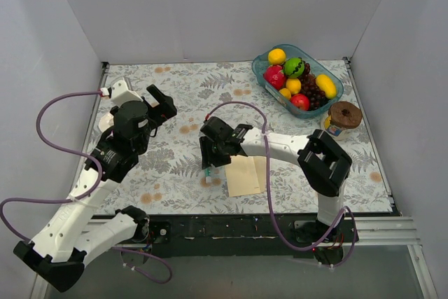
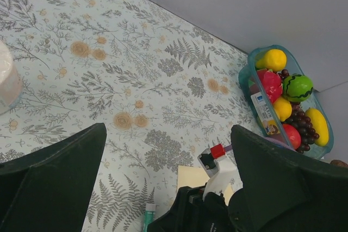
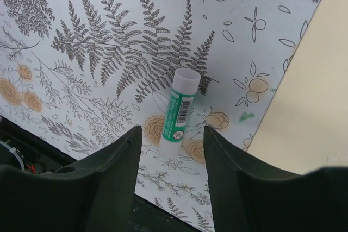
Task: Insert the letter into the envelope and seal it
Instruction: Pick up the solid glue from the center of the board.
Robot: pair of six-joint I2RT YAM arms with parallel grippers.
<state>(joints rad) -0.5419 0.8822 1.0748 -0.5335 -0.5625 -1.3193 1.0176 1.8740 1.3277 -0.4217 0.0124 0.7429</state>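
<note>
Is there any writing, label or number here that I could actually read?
Nothing here can be read.
On the glue stick: green label with a barcode and a round sign, print too small.
On the fruit basket: blue-and-white sticker, blurred.
On the jar: label too small.

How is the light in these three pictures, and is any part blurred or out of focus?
Top external: soft, even light, only faint shadows on the tablecloth, no glare. Left wrist: the dark left fingers near the lens look soft-edged, while the fruit basket is sharp. Right wrist: the glue stick and fern print are crisp; the right fingers are dark and featureless.
</note>
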